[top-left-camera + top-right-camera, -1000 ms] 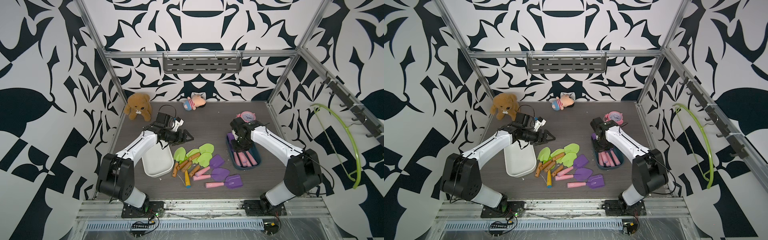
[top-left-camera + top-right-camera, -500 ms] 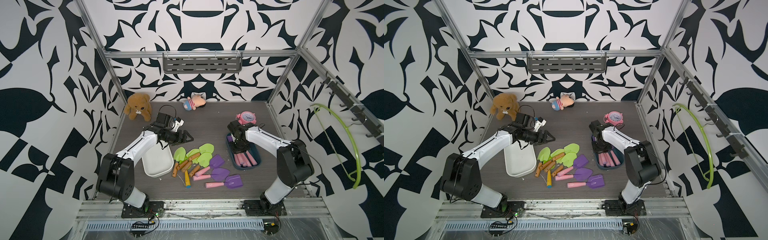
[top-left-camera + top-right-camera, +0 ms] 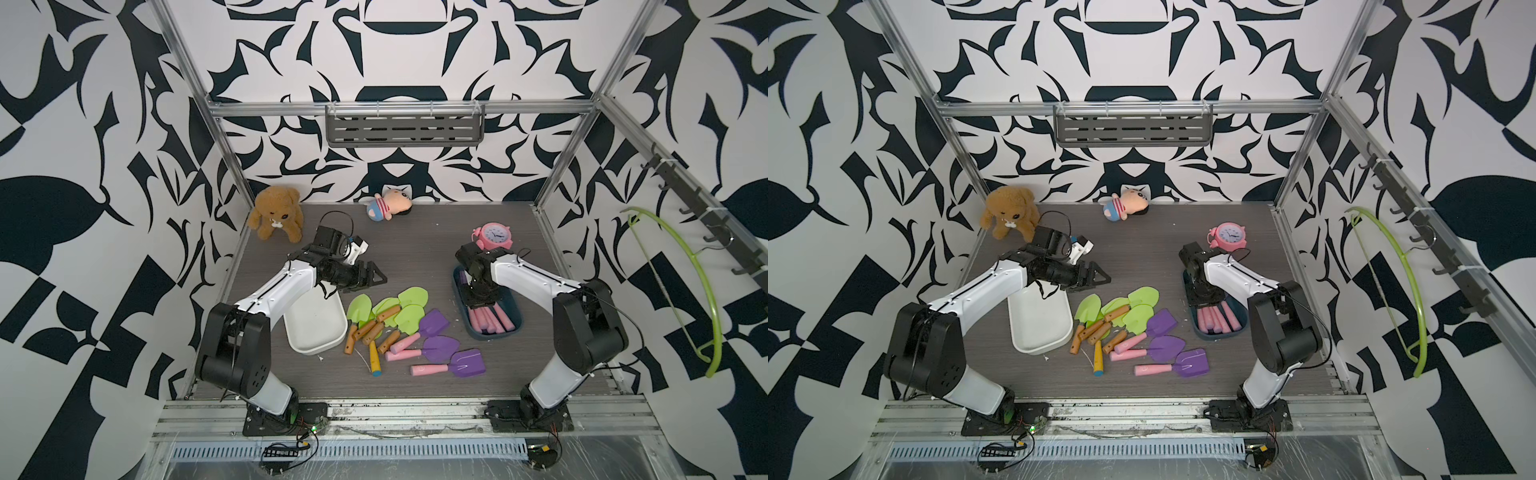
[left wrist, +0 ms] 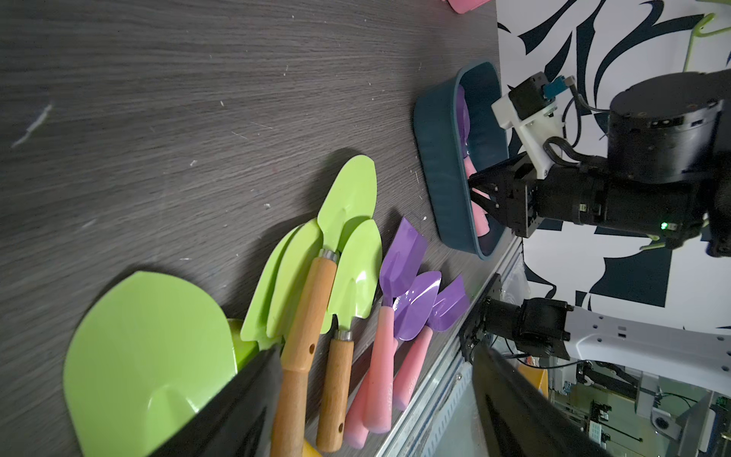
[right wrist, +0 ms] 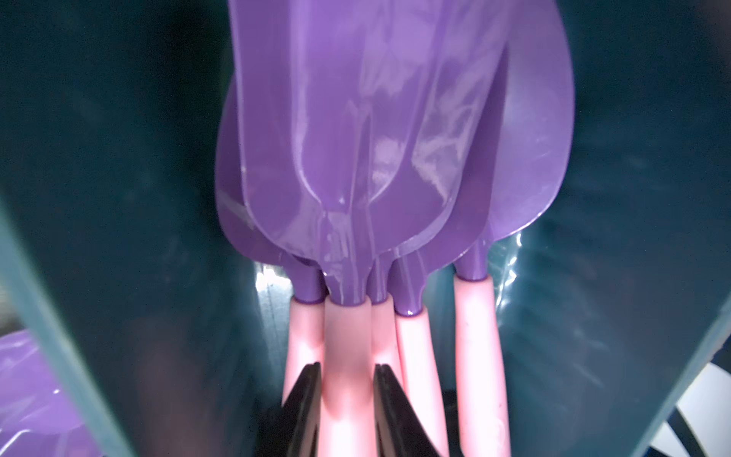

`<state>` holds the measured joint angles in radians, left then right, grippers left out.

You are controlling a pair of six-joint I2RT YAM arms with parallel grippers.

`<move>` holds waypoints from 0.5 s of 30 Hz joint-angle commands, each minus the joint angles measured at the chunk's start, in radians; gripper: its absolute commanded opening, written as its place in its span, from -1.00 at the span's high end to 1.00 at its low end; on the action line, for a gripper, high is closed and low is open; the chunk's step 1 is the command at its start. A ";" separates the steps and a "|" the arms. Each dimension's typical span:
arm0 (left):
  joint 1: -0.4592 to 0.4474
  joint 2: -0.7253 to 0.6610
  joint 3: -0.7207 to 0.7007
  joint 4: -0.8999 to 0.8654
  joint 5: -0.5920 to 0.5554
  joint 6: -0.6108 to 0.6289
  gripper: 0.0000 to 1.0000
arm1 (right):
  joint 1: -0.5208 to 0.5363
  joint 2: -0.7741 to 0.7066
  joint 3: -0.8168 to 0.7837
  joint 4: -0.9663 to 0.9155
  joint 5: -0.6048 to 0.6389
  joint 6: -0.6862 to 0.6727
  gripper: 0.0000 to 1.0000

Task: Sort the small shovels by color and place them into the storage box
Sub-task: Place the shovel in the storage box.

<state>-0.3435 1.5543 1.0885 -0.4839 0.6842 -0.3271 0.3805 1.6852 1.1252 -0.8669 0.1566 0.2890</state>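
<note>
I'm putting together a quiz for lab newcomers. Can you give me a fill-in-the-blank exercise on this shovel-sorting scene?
1. ____ purple shovels lie loose on the table.
2. The right gripper grips a purple shovel by its ____ handle inside the blue box.
3. The left gripper stands ____, holding nothing.
4. The white box is ____.

Missing words: three; pink; open; empty.

A robotics lab test cell: an aluminium frame (image 3: 270, 109) holds black-and-white patterned walls (image 3: 83, 124) around a grey surface (image 3: 415, 249), and the left arm (image 3: 282, 291) and right arm (image 3: 536, 276) are bolted to a metal rail (image 3: 395, 409).
</note>
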 commanded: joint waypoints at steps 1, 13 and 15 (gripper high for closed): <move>-0.006 -0.001 0.016 -0.021 -0.007 0.036 -0.65 | -0.005 0.009 0.002 -0.028 0.048 0.009 0.56; -0.087 -0.012 0.012 -0.084 -0.062 0.284 -0.59 | -0.002 -0.157 0.044 -0.040 0.041 0.018 0.36; -0.162 -0.005 0.027 -0.141 -0.117 0.399 -0.59 | 0.000 -0.231 0.034 -0.021 0.001 0.033 0.36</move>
<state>-0.4339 1.5539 1.0889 -0.5289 0.6167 -0.1112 0.3801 1.5745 1.1267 -0.8783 0.1879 0.2924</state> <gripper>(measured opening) 0.794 0.317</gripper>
